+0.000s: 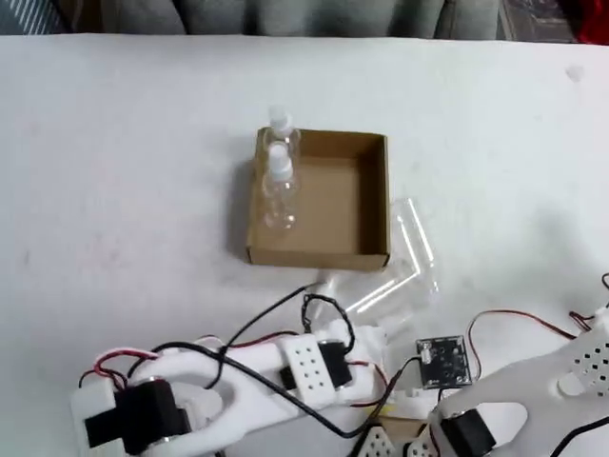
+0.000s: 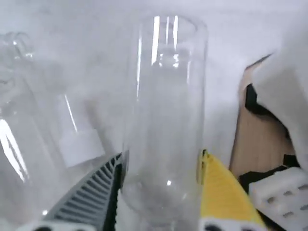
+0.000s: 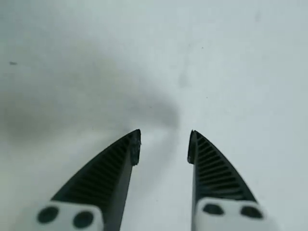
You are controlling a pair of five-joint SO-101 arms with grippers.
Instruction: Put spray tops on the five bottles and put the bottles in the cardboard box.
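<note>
The cardboard box [image 1: 354,195] sits mid-table with two clear bottles [image 1: 279,186] standing along one side, each with a white spray top on. Clear bottles without tops lie beside and in front of the box [image 1: 416,236]. My left gripper [image 2: 161,156] is shut on one open-necked clear bottle [image 2: 163,96], held between its grey and yellow fingers; this bottle lies in front of the box [image 1: 381,290]. Another clear bottle [image 2: 24,125] lies next to it, with a white piece [image 2: 82,147] close by. My right gripper [image 3: 164,139] is open over bare white table.
The left arm [image 1: 238,381] and the right arm [image 1: 571,371] crowd the near edge, with red and black cables and a small black circuit board [image 1: 441,360] between them. A brown surface [image 2: 255,139] and white arm parts lie beside the held bottle.
</note>
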